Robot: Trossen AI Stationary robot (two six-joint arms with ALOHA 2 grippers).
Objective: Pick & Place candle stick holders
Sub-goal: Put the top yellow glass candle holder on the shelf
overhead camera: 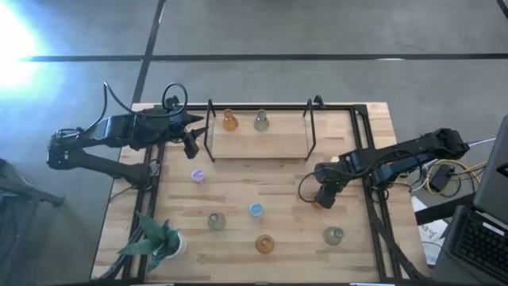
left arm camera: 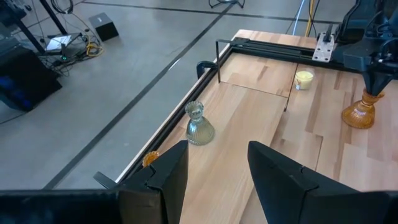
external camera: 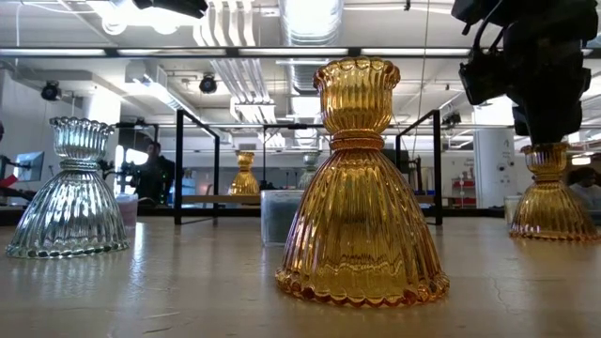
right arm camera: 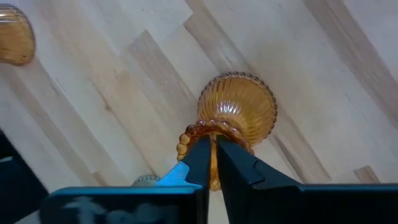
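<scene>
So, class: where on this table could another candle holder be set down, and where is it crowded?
Bare: the raised shelf right of the two holders on it, and the boards between the purple holder and the right hand. Crowded: the near edge, from the plant past the amber holder.

High view: right gripper (overhead camera: 323, 199) is covering most of an amber holder (overhead camera: 317, 203) near the table's right edge. Low view: left edge is clipping the clear holder (external camera: 69, 192); distant person (external camera: 150, 174) is blurring out.

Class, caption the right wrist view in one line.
Right end effector shut on the rim of an amber candle holder standing on the wooden table.
</scene>
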